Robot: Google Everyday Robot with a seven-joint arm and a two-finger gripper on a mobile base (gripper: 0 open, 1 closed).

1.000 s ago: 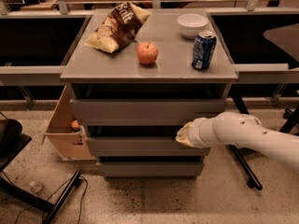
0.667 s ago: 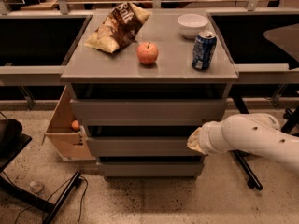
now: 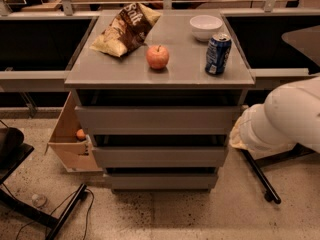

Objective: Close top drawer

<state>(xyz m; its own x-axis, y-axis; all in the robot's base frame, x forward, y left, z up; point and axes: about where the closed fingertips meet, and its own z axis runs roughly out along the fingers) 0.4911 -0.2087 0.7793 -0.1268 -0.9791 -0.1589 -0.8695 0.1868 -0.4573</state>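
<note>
The top drawer (image 3: 157,120) is a wide, flat, matte-grey panel with no handle, located directly under the smooth grey cabinet top (image 3: 185,64) and above two similar fronts. Its long axis runs horizontally left to right, and its face points toward the camera. The gripper (image 3: 239,134), on a rounded white arm (image 3: 295,114), sits just beside the drawer's right end; its opening state cannot be told.

Warm, dim indoor light from overhead. Cabinet top (image 3: 185,76) is the cabinet's brightest area, with a soft sheen by the can (image 3: 218,54). The apple (image 3: 157,57) casts a small shadow. Gaps above the drawers are black. The white arm (image 3: 295,114) is bright, and the gripper (image 3: 237,136) sits shaded at the right end of the top drawer (image 3: 155,120).
</note>
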